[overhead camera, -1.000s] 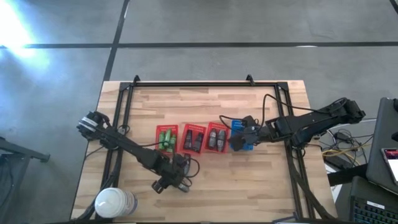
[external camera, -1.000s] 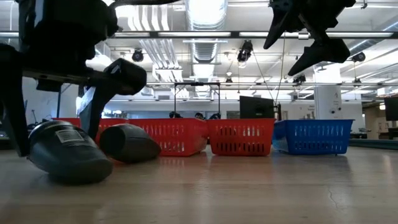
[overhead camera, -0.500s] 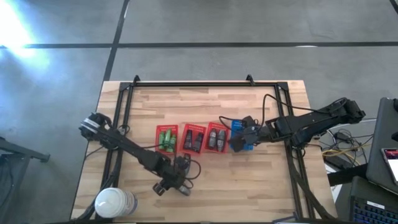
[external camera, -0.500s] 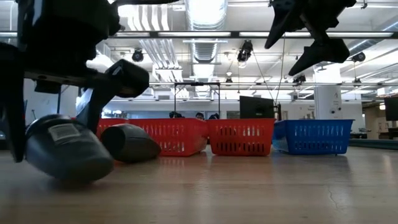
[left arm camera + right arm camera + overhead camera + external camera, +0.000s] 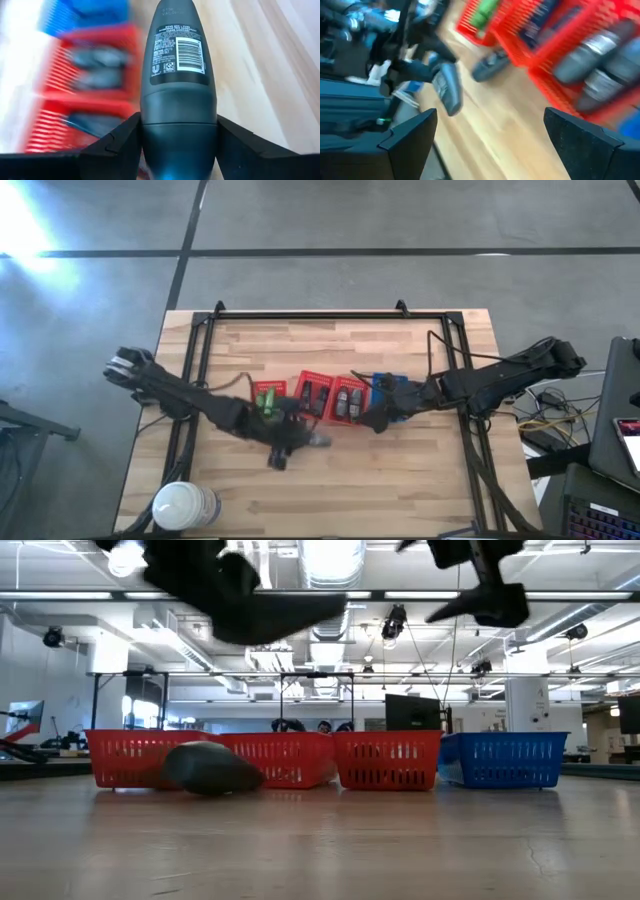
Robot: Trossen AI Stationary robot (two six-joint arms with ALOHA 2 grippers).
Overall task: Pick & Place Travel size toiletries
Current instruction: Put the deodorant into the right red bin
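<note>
Since half a second ago we have lifted the left end effector point(image 5: 285, 442) off the surface point(image 5: 400, 490) and swung it up toward the row of baskets; in the low view, the dark bottle that sat under it is gone from the wood. In the left wrist view our two fingers point(image 5: 112, 145) are pinching that dark grey toiletry bottle point(image 5: 178, 95), barcode label facing the camera, with the red baskets point(image 5: 85, 90) just ahead. A second dark bottle point(image 5: 210, 768) lies on its side on the surface just in front of the red baskets, not yet picked. The right end effector point(image 5: 375, 418) hangs near the blue basket point(image 5: 383, 385), its fingers spread and holding nothing, as the right wrist view shows. The green bottles point(image 5: 268, 402) sit in the leftmost red basket, dark ones in the next two. We judge the grasp has succeeded and the carry is under way; what remains is choosing a basket of dark bottles and releasing, then fetching the remaining one.
</note>
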